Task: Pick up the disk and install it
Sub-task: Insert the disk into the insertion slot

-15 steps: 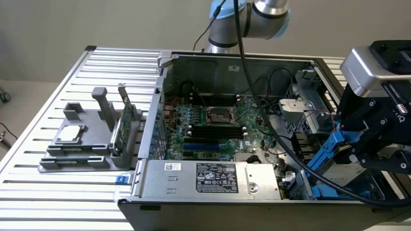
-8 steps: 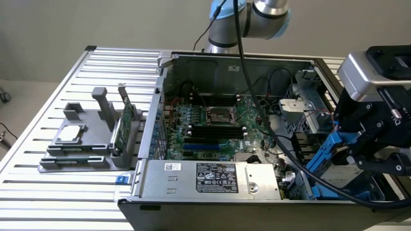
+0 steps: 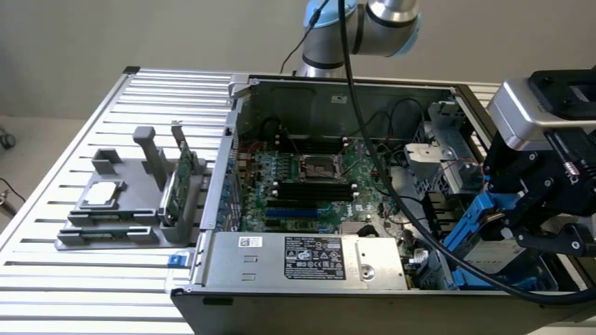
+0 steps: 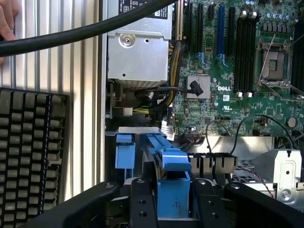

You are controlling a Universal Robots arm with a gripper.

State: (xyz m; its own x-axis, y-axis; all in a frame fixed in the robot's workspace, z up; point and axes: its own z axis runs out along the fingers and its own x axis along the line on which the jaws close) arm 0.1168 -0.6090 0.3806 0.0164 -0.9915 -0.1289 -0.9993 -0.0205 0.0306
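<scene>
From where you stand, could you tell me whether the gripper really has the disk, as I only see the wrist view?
Observer: Yes. The gripper is shut on the disk, whose silver-grey body is tilted at the exterior view's right end of the open case.
Operator: Thank you. What sits beside the case?
Observer: On the exterior view's left, a grey fixture holds a small silver chip and an upright green card.
Operator: And how does the cable run?
Observer: The black cable comes down from the arm and drapes across the motherboard towards the gripper.
</scene>
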